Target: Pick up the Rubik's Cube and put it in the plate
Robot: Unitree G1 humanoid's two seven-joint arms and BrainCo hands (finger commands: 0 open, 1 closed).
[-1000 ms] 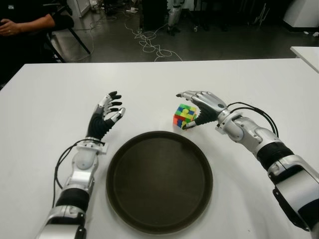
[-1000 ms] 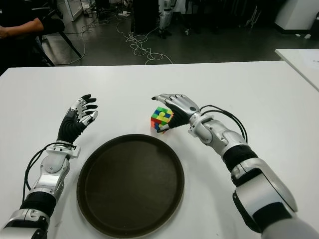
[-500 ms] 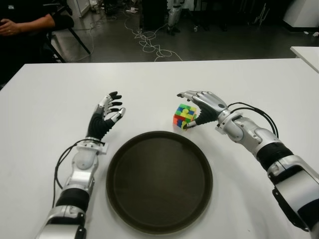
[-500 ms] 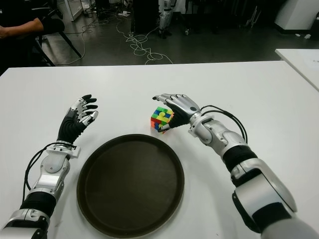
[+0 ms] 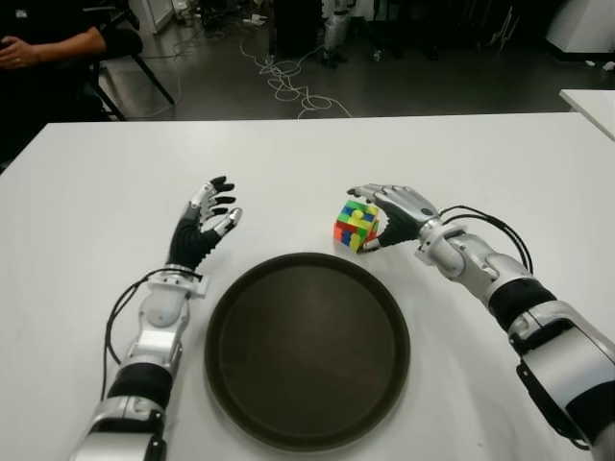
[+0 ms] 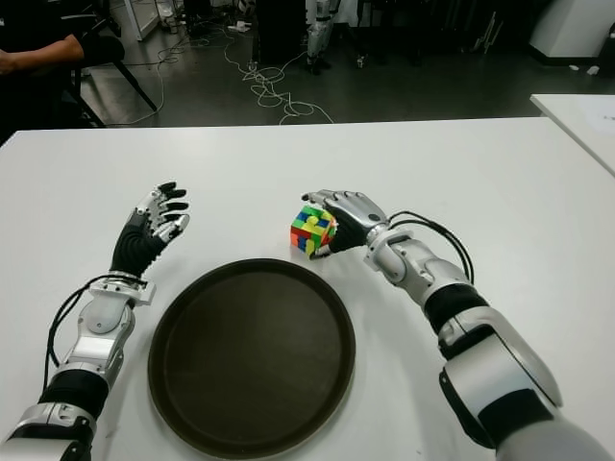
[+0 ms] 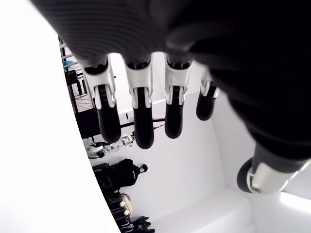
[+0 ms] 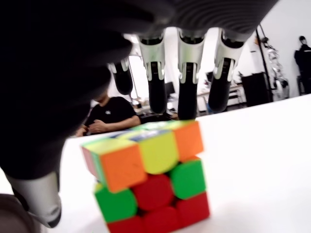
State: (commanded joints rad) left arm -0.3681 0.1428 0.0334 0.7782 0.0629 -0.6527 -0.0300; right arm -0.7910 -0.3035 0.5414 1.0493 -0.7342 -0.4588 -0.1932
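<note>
Rubik's Cube [image 5: 356,225] on the table [image 5: 96,192], just beyond the plate [image 5: 307,351]. Right hand [image 5: 392,213] cupped over it, fingers curling but not clamped (thumb contact unclear). Left hand [image 5: 204,228] spread, empty, left of the plate. Risk: loose pinch, cube slipping or tumbling short of the rim.

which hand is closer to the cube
Right. The right hand is right at the cube, fingers arched over its top. The left hand shows well off to the cube's left, open.

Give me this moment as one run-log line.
phase: grasp forming | right hand: fingers cupping the multicoloured Rubik's Cube, closure unclear | cube: on white table, beyond round dark plate | left hand: open, left of plate
</note>
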